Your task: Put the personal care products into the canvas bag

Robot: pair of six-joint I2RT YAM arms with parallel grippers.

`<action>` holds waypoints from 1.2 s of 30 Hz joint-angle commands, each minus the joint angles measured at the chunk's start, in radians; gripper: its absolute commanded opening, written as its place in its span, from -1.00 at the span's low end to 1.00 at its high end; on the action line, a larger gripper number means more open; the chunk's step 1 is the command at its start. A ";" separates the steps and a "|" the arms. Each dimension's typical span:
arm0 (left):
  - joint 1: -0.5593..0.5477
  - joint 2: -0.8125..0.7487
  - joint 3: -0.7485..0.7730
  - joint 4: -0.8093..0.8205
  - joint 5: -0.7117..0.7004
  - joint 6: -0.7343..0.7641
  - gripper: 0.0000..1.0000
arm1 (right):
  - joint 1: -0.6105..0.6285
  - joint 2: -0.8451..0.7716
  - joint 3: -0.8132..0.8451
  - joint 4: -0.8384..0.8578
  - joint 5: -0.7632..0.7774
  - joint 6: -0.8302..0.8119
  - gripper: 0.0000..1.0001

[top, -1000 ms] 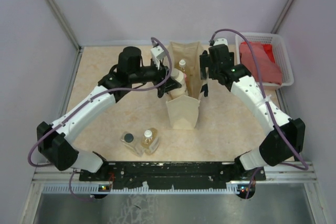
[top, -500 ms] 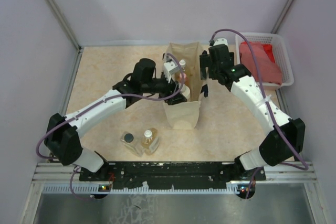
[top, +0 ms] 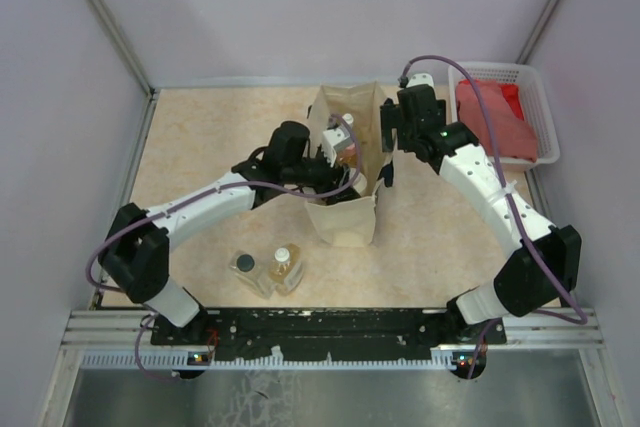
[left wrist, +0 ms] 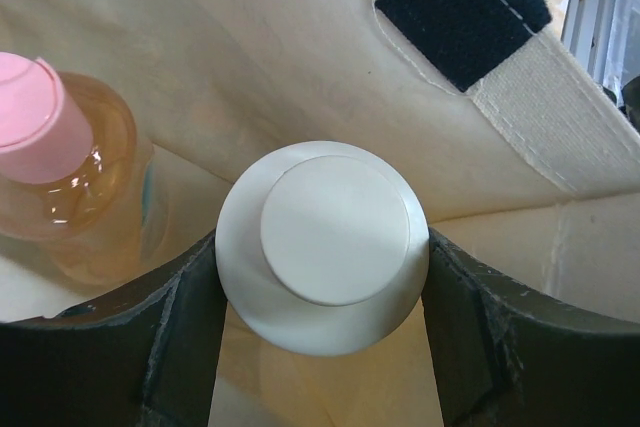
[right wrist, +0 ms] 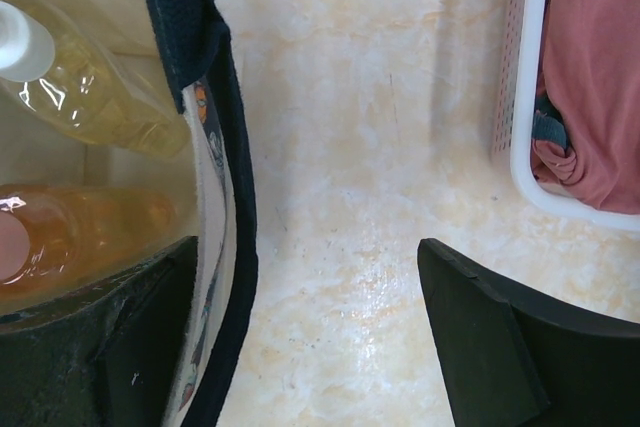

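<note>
The canvas bag [top: 347, 219] stands upright mid-table. My left gripper [top: 338, 160] reaches into its open top and is shut on the cream cylindrical container [left wrist: 335, 232], whose round top fills the gap between my fingers [left wrist: 180, 327]. A pink-capped amber bottle [left wrist: 60, 177] lies in the bag beside it. My right gripper [right wrist: 305, 247] is open and straddles the bag's right wall and dark strap [right wrist: 215, 147], one finger inside, one outside. A white-capped bottle [right wrist: 90, 77] shows inside. A dark-capped bottle [top: 245, 269] and a white-capped bottle [top: 283, 265] stand on the table near the front left.
A white plastic basket [top: 540, 112] holding a red cloth [top: 492, 117] stands at the back right, close to my right arm; it also shows in the right wrist view [right wrist: 515, 97]. Enclosure walls run along the table's left, back and right.
My left arm has lowered, carrying the cream container down into the bag. The right arm has not moved.
</note>
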 commanded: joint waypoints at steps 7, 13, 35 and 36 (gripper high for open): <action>-0.058 0.060 -0.004 0.103 0.066 -0.017 -0.61 | -0.014 -0.017 0.013 0.011 0.019 -0.016 0.78; -0.067 0.060 -0.031 0.099 0.033 -0.027 0.21 | -0.015 -0.023 0.006 0.013 0.018 -0.016 0.78; -0.067 -0.225 0.267 -0.381 -0.406 0.016 0.99 | -0.016 -0.027 -0.018 0.030 -0.040 -0.015 0.60; -0.067 -0.248 0.263 -0.410 -0.424 0.008 0.99 | -0.016 -0.025 -0.018 0.032 -0.042 -0.016 0.60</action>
